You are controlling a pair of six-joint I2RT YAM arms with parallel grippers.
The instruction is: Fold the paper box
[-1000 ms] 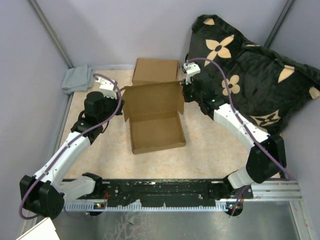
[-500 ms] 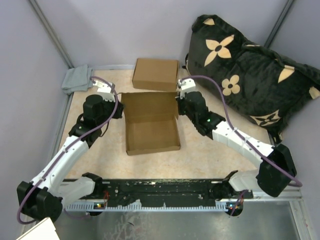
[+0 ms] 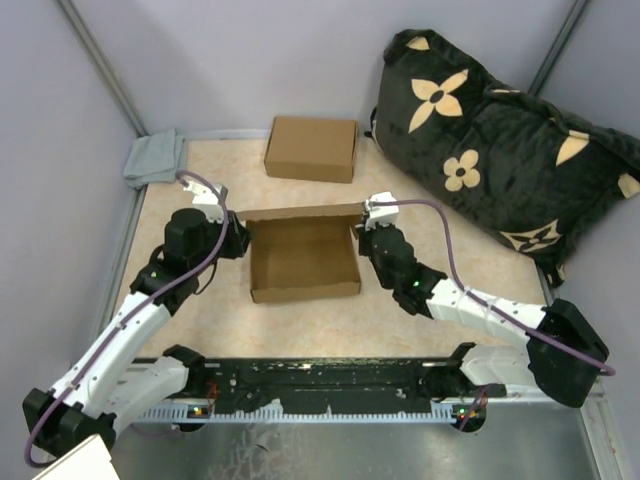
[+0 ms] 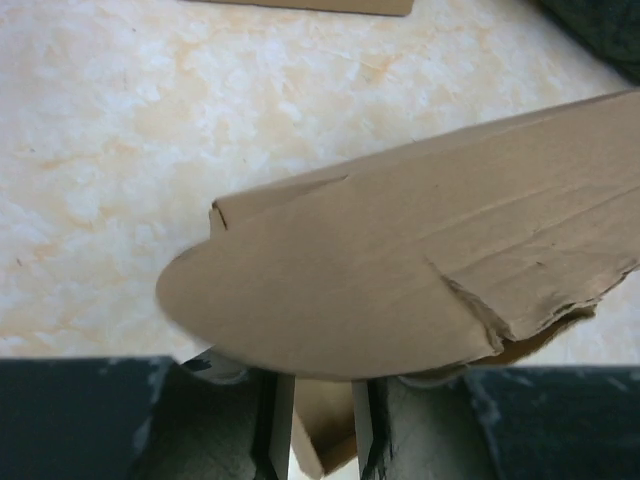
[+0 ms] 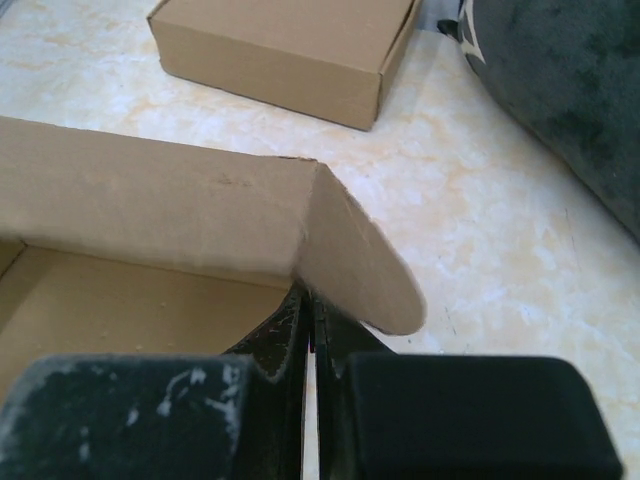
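The open brown paper box [image 3: 302, 268] lies in the middle of the table, its lid [image 3: 300, 212] standing upright along the far edge. My left gripper [image 3: 237, 243] is at the lid's left corner. In the left wrist view [image 4: 318, 405] it is slightly open around a piece of cardboard, under the rounded side flap [image 4: 400, 290]. My right gripper [image 3: 361, 238] is at the lid's right corner. In the right wrist view [image 5: 310, 325] its fingers are pressed together on the lid's right side flap [image 5: 355, 265]. The box floor [image 5: 120, 310] shows to the left.
A second, closed brown box [image 3: 311, 148] lies at the back, also in the right wrist view [image 5: 290, 50]. A folded grey cloth [image 3: 155, 158] lies back left. A black flowered pillow [image 3: 500, 130] fills the right. Grey walls surround the table; a black rail [image 3: 330, 380] runs along the near edge.
The lid has swung from lying open at the back up to upright. Both grippers moved nearer with its corners, and the box slid slightly to the left.
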